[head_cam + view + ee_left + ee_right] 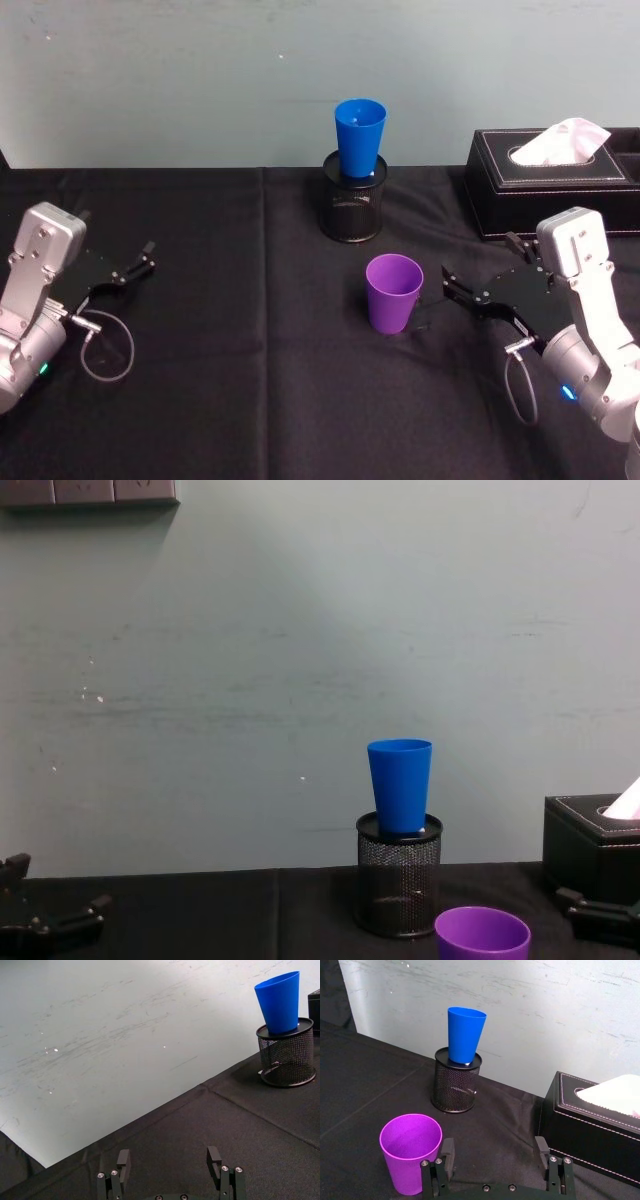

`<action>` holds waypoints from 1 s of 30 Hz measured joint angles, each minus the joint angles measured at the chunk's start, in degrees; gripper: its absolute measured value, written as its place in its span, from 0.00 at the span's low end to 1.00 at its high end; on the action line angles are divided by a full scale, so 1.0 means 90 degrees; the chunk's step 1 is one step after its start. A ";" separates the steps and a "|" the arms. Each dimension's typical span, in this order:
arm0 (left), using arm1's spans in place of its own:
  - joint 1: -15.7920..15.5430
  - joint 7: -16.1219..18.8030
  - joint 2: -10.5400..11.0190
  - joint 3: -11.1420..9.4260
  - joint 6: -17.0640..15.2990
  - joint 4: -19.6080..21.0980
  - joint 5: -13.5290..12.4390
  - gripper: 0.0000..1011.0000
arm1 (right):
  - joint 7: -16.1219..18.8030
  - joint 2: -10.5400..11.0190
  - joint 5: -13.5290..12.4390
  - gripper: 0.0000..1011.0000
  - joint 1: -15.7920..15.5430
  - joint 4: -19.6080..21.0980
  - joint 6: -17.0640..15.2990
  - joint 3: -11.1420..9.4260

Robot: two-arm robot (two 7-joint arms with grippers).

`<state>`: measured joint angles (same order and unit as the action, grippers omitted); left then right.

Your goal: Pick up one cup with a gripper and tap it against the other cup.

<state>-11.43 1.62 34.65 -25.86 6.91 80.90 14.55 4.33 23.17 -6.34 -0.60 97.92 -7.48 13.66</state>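
With its jaws spread and empty, the right black slim-fingered gripper point(462, 289) sits just right of the upright purple plastic tumbler point(393, 292) at frame centre, so 1 off-centre closing finger could tip it, while the bright blue plastic tumbler point(359, 137), perched on the upturned black mesh pen holder point(352, 204) above, could topple under a hard tap.

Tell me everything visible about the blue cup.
The blue cup is a smooth, bright blue tapered tumbler that looks like plastic, with no handle. It stands upright, mouth up, with its narrow base resting on the flat top of the upturned black mesh pen holder near the back edge of the black-clothed table. Only the holder touches it. The purple cup stands nearer the robot, apart from it, and the right gripper is open beside that cup.
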 joint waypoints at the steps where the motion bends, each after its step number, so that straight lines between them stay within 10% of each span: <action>1: 0.0000 0.0000 0.0000 0.0000 0.0000 0.0000 0.0000 0.99 | 0.0000 0.0000 0.0000 0.99 0.0000 0.0000 0.0000 0.0000; 30: 0.0000 0.0000 0.0000 0.0000 0.0000 0.0000 0.0000 0.99 | 0.0000 0.0000 0.0000 0.99 0.0000 0.0000 0.0000 0.0000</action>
<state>-11.43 1.62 34.65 -25.86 6.91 80.90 14.55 4.33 23.17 -6.33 -0.60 97.92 -7.48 13.66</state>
